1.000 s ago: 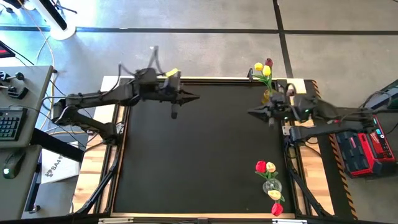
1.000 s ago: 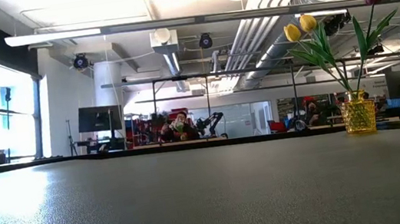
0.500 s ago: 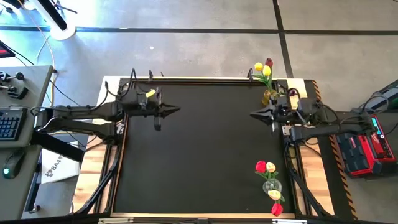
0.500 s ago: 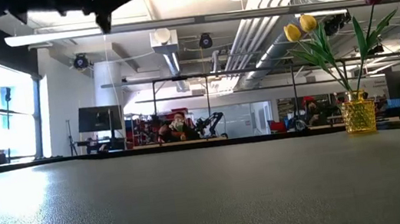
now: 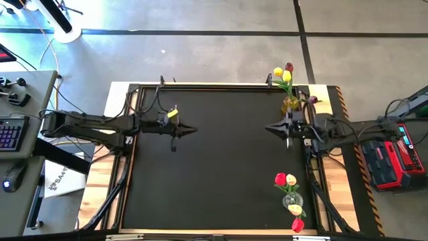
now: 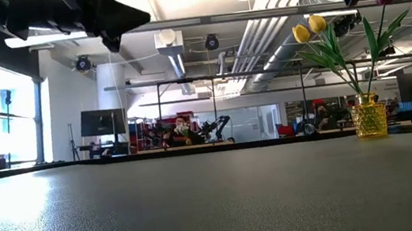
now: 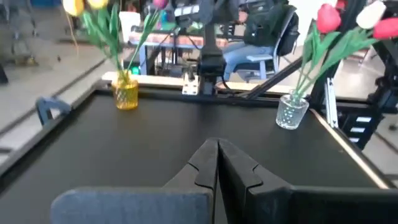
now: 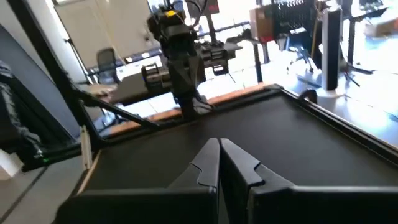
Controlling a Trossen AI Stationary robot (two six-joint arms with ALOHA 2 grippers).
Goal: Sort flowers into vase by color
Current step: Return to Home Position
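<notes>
A yellow glass vase stands by the table's far right corner with two yellow tulips and a dark maroon one; it also shows in the low view and the left wrist view. A clear vase near the right near corner holds red and cream-white tulips; the left wrist view shows it too. My left gripper hovers shut and empty over the table's left part. My right gripper hovers shut and empty near the right edge, beside the yellow vase.
The black table top spreads between the two grippers. A wooden rim frames it. A desk with a keyboard stands off the left side, and a red case off the right.
My left gripper has drawn back from the far edge toward the near side and the left, sinking lower. My right gripper has moved slightly toward the near edge. Both stayed shut. The vases and flowers have not moved.
</notes>
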